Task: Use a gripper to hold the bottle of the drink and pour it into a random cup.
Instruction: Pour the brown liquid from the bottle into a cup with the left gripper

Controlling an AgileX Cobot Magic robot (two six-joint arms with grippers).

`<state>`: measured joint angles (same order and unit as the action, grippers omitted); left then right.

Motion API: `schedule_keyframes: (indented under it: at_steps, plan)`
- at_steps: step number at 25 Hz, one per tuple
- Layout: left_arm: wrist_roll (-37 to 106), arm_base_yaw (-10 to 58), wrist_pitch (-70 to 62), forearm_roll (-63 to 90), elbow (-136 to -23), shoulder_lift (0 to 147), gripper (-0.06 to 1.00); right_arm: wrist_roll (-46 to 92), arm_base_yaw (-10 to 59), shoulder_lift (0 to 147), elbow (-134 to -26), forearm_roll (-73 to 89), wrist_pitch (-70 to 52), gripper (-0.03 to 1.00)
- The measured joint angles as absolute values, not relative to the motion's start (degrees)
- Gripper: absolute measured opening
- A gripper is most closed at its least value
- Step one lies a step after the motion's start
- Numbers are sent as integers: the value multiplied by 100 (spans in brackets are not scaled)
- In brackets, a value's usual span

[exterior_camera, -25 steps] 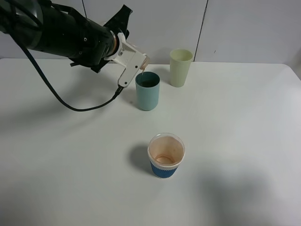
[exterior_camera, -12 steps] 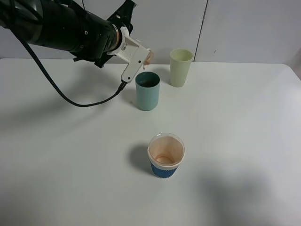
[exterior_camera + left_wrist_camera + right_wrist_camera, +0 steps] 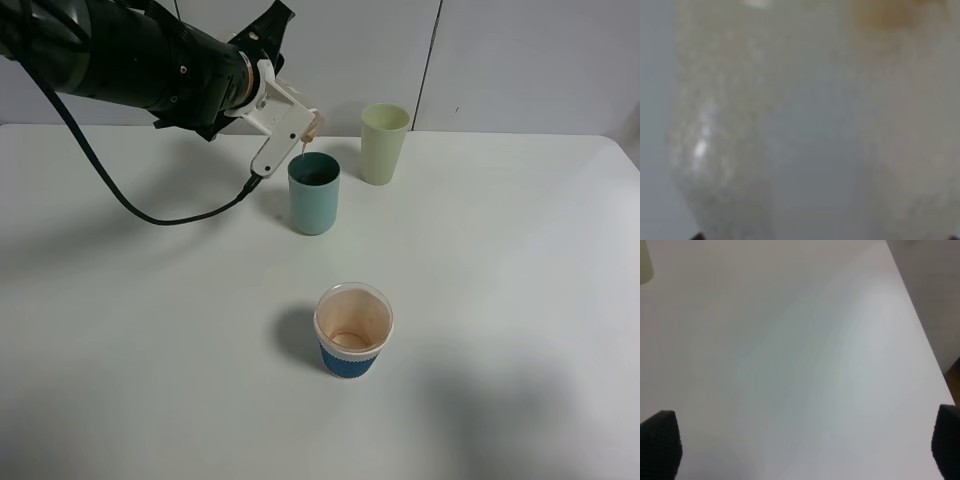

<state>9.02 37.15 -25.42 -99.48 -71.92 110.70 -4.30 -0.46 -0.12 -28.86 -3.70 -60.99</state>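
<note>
- Left tool [image 3: 300, 127]: white, pinching the bottle [image 3: 315, 122].
- Bottle: tilted, mouth down, just above the rim of the teal cup [image 3: 314, 195].
- Teal cup: upright on the white counter [image 3: 500, 300], near a pale yellow-green cup [image 3: 384, 143].
- Paper cup [image 3: 353, 332]: upright, well apart toward the front.
- Right tool [image 3: 802, 450]: fingers spread wide.

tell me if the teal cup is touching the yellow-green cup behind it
Apart. The exterior high view shows a strip of bare white table between the teal cup and the yellow-green cup.
</note>
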Motion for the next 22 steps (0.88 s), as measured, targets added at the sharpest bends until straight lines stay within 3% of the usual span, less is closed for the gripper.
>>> schedule_keyframes:
  at_steps: [13,22]
  plan:
    - [945,3715,-2542,-9948,-7192,11070,34,-435,-46,-12,-2886,-375,-6099,100]
    - [-352,3715,-2495,-9948,-7192,11070,34,-435,-46,-12,-2886,-375,-6099,100]
